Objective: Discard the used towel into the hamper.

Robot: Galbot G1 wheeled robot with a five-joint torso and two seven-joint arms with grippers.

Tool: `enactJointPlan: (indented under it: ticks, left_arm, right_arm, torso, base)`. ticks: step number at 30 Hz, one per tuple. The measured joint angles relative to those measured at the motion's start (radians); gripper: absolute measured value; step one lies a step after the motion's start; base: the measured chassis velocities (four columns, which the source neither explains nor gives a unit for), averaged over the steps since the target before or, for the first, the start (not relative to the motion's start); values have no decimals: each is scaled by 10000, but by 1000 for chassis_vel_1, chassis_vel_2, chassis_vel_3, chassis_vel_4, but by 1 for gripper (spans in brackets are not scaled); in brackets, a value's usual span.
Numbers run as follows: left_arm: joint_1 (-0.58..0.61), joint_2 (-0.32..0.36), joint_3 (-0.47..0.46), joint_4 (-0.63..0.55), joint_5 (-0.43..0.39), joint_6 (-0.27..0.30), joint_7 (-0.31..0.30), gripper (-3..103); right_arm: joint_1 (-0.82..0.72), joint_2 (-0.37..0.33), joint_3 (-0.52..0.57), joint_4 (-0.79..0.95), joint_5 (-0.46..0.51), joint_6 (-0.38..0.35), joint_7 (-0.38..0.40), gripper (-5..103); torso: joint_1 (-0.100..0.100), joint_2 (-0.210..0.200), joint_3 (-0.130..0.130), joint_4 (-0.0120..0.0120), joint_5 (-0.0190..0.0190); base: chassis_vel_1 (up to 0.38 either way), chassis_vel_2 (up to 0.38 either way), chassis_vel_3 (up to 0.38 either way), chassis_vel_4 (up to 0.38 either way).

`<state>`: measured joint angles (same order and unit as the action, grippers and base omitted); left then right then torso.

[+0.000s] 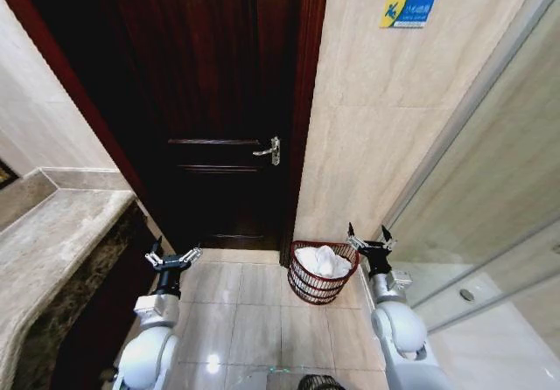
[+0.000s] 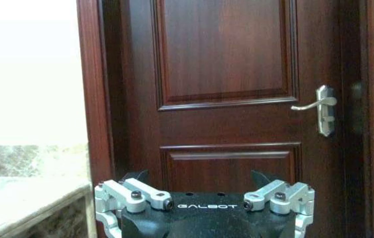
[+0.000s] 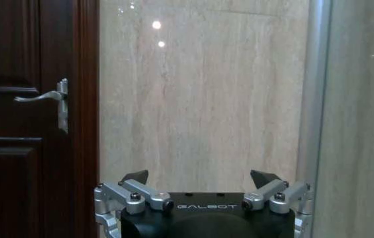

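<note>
Both arms hang low at the near edge of the head view, and neither carries anything. Right gripper (image 1: 368, 235) stands with its fingers spread wide and nothing between them; the right wrist view confirms it, black tips well apart against the pale tiled wall (image 3: 200, 99). Left gripper (image 1: 172, 256) is likewise open and empty, pointed at the dark door (image 2: 226, 99), with the marble counter (image 1: 52, 233) just off to its outer side.

Now the hamper (image 1: 317, 287): it sits on the floor (image 1: 245, 320) at the foot of the wall, just beside the door frame, and a white towel (image 1: 322, 260) is bunched inside it, heaped a little above the rim. So, judging from how things lie, the drop looks already made.

The relation that matters: the hamper lies just to the inner side of the right gripper, well below it and farther from the camera, rim well apart from the fingertips (no contact that I can see). The left gripper is well apart, across the floor tiles. Right arm is clearly the nearer one if the towel needs any tucking down. The towel is a rounded heap, with no long axis to speak of.
</note>
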<state>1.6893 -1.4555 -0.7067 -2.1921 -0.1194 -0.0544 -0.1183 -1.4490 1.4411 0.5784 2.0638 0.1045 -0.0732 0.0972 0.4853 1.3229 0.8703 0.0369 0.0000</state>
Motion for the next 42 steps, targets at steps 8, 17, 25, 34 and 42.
enactJointPlan:
  ticks: [8, 17, 25, 34, 42]
  left_arm:
    - [2, -1, 0, 0, -1, 0, -2, 100]
    - [0, -1, 1, 0, -2, 1, -3, 100]
    - [0, -1, 1, 1, -2, 0, -3, 100]
    - [-1, -1, 1, 0, -2, 1, -3, 100]
    - [0, -1, 0, 1, -2, 1, -3, 100]
  right_arm:
    - [-1, 0, -2, 0, 2, 1, 0, 100]
    - [2, 0, -3, 0, 2, 1, -1, 100]
    - [1, 0, -2, 0, 3, 1, -1, 100]
    - [1, -1, -2, 0, 3, 0, -1, 100]
    - [1, 0, -2, -1, 3, 1, -1, 100]
  torso:
    - [-9, 2, -4, 1, 0]
    - [-1, -4, -1, 0, 2]
    - [-3, -4, -2, 0, 0]
    - [-2, -4, -1, -1, 0]
    - [-3, -4, -3, 1, 0]
  base:
    - [210, -217, -197, 198]
    - [179, -179, -186, 176]
    - [150, -156, -154, 168]
    - [137, -153, -153, 143]
    - [149, -124, -118, 156]
